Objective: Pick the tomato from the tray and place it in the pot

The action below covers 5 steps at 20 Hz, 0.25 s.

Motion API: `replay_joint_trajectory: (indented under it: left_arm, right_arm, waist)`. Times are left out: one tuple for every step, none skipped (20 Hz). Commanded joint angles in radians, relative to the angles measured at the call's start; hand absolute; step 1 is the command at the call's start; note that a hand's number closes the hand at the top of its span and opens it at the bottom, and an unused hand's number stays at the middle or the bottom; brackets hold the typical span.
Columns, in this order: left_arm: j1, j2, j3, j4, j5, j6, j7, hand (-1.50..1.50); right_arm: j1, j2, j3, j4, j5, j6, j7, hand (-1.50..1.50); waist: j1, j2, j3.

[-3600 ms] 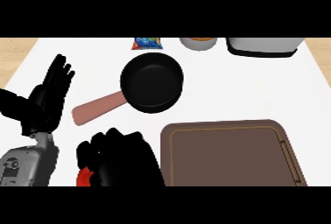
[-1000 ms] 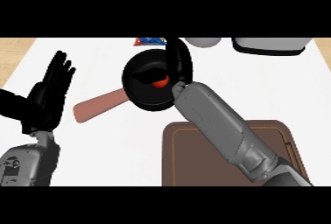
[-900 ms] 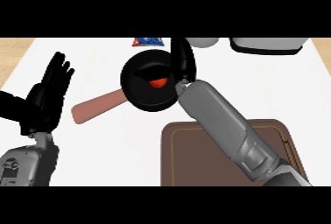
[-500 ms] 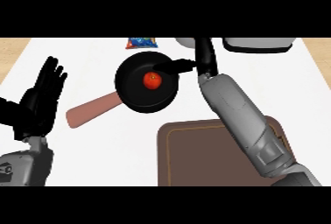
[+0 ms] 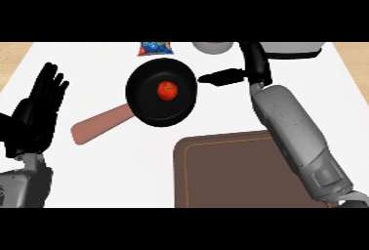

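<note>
The red tomato (image 5: 167,90) lies inside the black pot (image 5: 161,110), a round pan with a reddish-brown handle pointing down-left. My right hand (image 5: 249,68) is just to the pot's right, fingers straight and open, thumb pointing toward the rim, holding nothing. The brown tray (image 5: 227,171) sits at the lower middle under my right forearm, with nothing showing on it. At the left edge my left hand (image 5: 37,110) rests open, fingers up.
A blue packet (image 5: 155,47) lies at the counter's back edge. A round bowl (image 5: 212,47) and a grey-white appliance (image 5: 292,50) stand at the back right, close behind my right hand. Wooden flooring shows at both top corners.
My right hand carried the tomato from the lower left to over the pot, let it go and drew back to the right. The tomato now lies in the pot. The left hand stayed put.
</note>
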Motion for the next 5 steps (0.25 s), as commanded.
replay_joint_trajectory:
  left_arm:
    - [0.03,0.008,0.015,-0.003,0.011,-0.03,-0.031,0.0]
    - [-0.027,0.015,0.027,-0.006,0.024,-0.014,0.035,0.0]
    - [-0.042,0.004,0.021,0.069,-0.001,-0.007,-0.019,0.0]
    - [-0.04,0.016,0.03,0.053,0.001,-0.012,-0.008,0.0]
    - [0.015,-0.041,-0.02,-0.001,-0.02,0.015,-0.019,0.0]
  right_arm:
    - [-0.007,-0.049,-0.042,-0.026,0.012,0.057,0.023,-1.5]
    - [0.027,-0.058,-0.029,-0.071,0.014,0.087,0.042,-1.5]
    - [0.069,-0.044,-0.039,-0.029,0.021,0.092,-0.048,-1.5]
    - [0.056,-0.066,-0.055,-0.047,0.012,0.125,-0.009,-1.5]
    - [0.047,-0.057,-0.074,0.015,0.019,0.116,-0.051,-1.5]
  waist:
    - [0.001,0.0,0.0]
    - [-0.004,-0.001,0.0]
    - [-0.003,0.001,0.0]
    - [-0.003,0.0,0.0]
    - [0.003,0.001,0.0]
